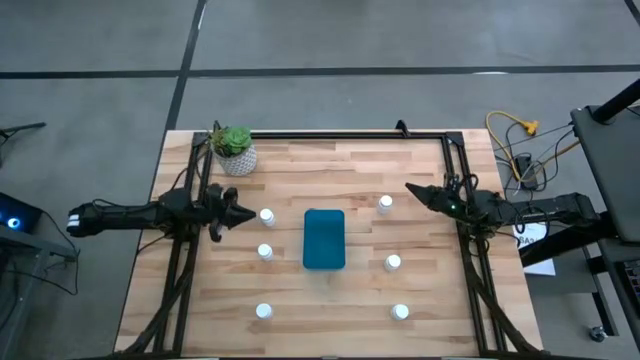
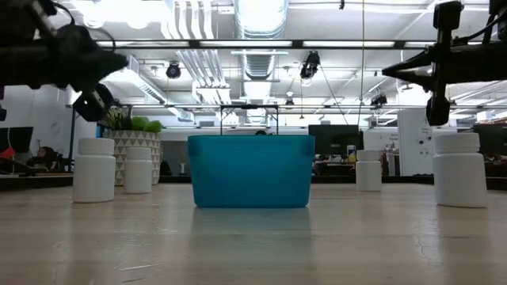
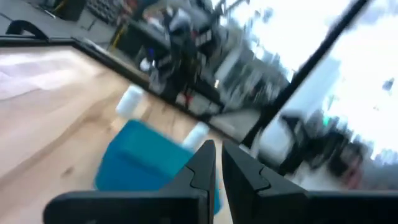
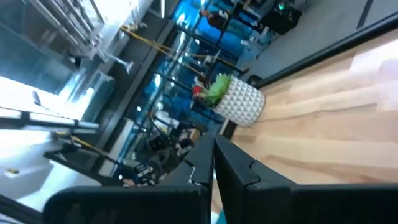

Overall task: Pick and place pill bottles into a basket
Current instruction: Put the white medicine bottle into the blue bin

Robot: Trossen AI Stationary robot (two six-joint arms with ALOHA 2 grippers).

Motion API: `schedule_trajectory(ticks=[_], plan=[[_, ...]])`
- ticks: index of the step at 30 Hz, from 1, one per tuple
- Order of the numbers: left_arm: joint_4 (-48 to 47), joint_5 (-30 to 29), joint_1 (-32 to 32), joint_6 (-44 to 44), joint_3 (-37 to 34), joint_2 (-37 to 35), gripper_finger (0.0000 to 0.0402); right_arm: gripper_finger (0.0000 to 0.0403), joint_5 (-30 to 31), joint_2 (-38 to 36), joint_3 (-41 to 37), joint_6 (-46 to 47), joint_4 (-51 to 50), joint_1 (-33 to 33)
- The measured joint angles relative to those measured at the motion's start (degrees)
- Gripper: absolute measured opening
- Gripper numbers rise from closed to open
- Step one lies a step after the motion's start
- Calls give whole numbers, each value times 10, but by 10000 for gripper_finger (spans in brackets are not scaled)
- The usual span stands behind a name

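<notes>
Pill bottles, six of them as we count from the high view, all stand upright on the wooden table (image 1: 300,320), three on each side of the basket (image 1: 324,238). On the left side we see one (image 1: 267,215) closest to the far edge, one (image 1: 265,251) behind it toward the middle, and one (image 1: 264,311) near the front edge. On the right side one (image 1: 385,204) stands farthest back, one (image 1: 393,263) about level with the basket's near end, and one (image 1: 400,312) near the front edge. None of them touches the basket, and we see nothing inside it.

We find the teal basket at the middle of the table, its long side running from the far edge toward the front edge.

Our left gripper (image 1: 246,213) hangs above the table near its left edge, its tip just beside the far left bottle but not touching it. In the left wrist view its fingers (image 3: 202,163) are pressed together with only a thin slit between them, and they hold nothing.

Our right gripper (image 1: 410,187) hangs over the right edge region, pointing inward, near the far right bottle yet apart from it. In the right wrist view its fingers (image 4: 208,155) are likewise pressed together and empty.

A potted plant (image 1: 235,149) in a white patterned pot sits at the far left corner.
</notes>
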Motion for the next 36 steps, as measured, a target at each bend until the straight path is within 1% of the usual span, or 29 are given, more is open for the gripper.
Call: schedule_trajectory(ticks=[2, 4, 7, 10, 14, 16, 19, 23, 25, 28, 32, 34, 36], plan=[[44, -24, 0, -37, 0, 6, 11, 9, 17, 2, 0, 7, 11, 0], [103, -41, 0, -47, 0, 10, 11, 9, 25, 3, 0, 19, 29, 0], [201, -51, 0, -47, 0, 19, 11, 9, 37, 2, 0, 28, 43, 0], [287, -60, 0, -15, 0, 26, 11, 9, 38, 2, 0, 35, 65, 0], [367, -93, 0, -11, 0, 36, 11, 9, 35, 2, 0, 39, 82, 0], [385, -104, 0, -18, 2, 41, 11, 9, 35, 2, 0, 41, 84, 0], [392, -109, 0, -58, 10, 45, 11, 9, 36, 2, 0, 54, 88, 0], [398, -137, 0, -102, 32, 63, 11, 9, 51, 3, 0, 56, 146, 0], [402, -149, 0, -102, 49, 76, 11, 9, 50, 4, 0, 21, 211, 0], [419, -156, 0, -103, 80, 106, 11, 9, 50, 4, 0, -61, 342, 0], [486, -163, 0, -101, 133, 161, 11, 9, 29, 4, 2, -183, 488, 0], [511, -165, 0, -93, 162, 191, 11, 9, 9, 3, 19, -222, 508, 0], [527, -162, 0, -73, 201, 220, 11, 9, -25, 5, 53, -264, 498, 0]])
